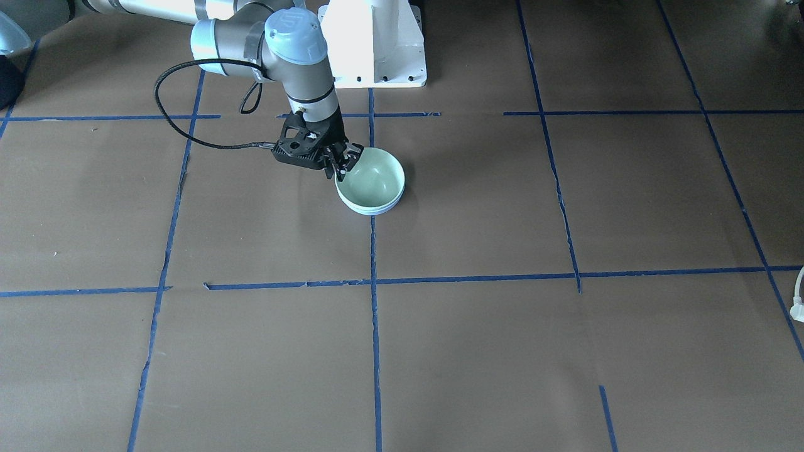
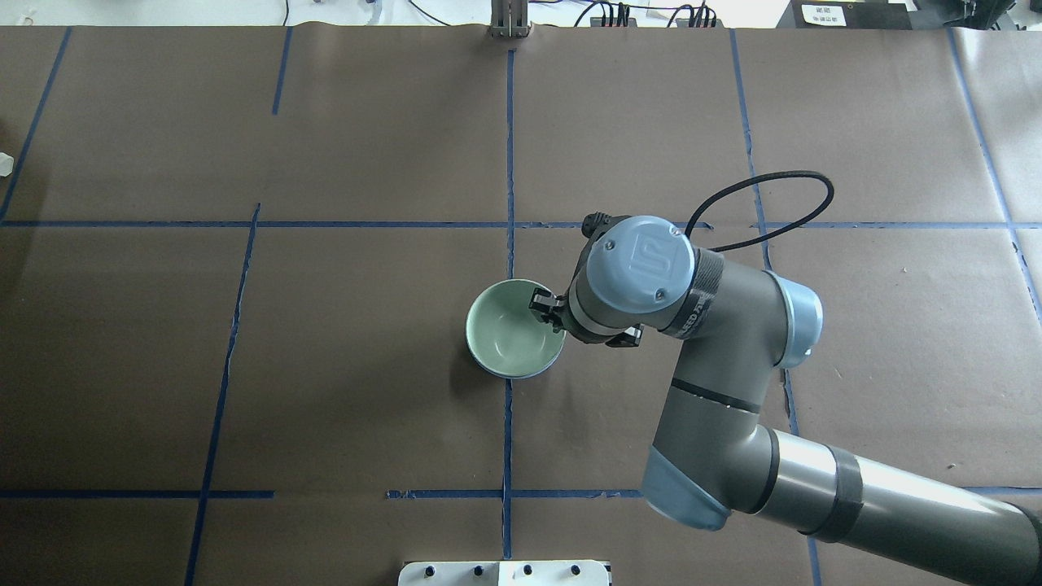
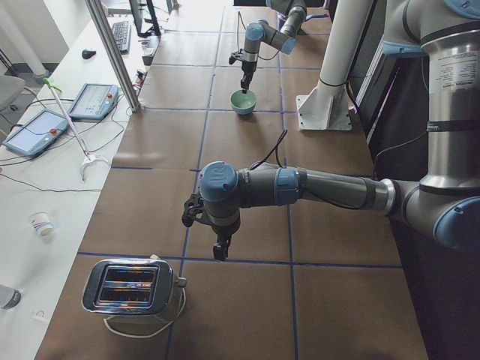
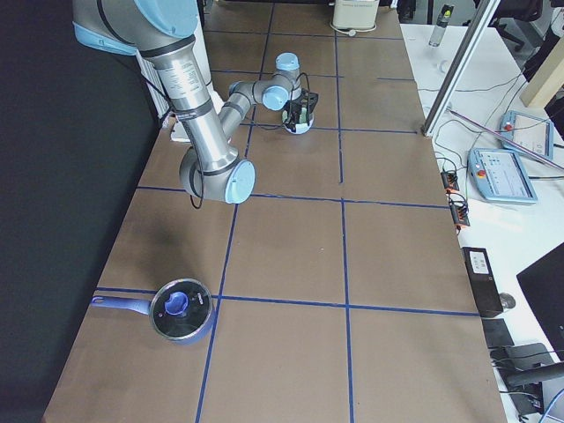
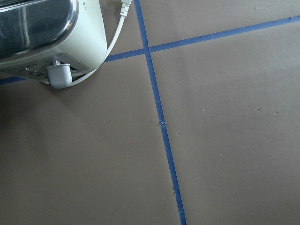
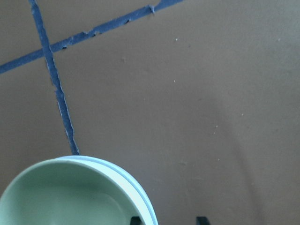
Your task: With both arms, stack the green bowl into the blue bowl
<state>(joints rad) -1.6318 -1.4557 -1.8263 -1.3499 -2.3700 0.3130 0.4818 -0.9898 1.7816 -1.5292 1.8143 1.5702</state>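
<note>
Item: green bowl [image 1: 374, 182], pale mint, glossy, upright, nested inside the blue bowl [image 1: 375, 212], of which only a thin pale-blue edge shows below the green rim. The pair stands on the brown paper-covered desk [image 1: 502, 351] beside a blue tape line, near the white pedestal base [image 1: 374, 44]. Right claw [image 1: 344, 165]: pointing down at the bowls' rim on the robot's side, jaws parted and straddling it. In the right wrist view one fingertip [image 6: 136, 219] sits inside the green bowl and the other stands clear of the outer wall. Left claw [image 3: 220, 251]: well apart from the bowls, hanging over bare desk near a chrome toaster [image 3: 133, 286]; whether its jaws are wide or narrow cannot be told. Also present: a blue lidded saucepan [image 4: 181, 308] at the desk's right end.
</note>
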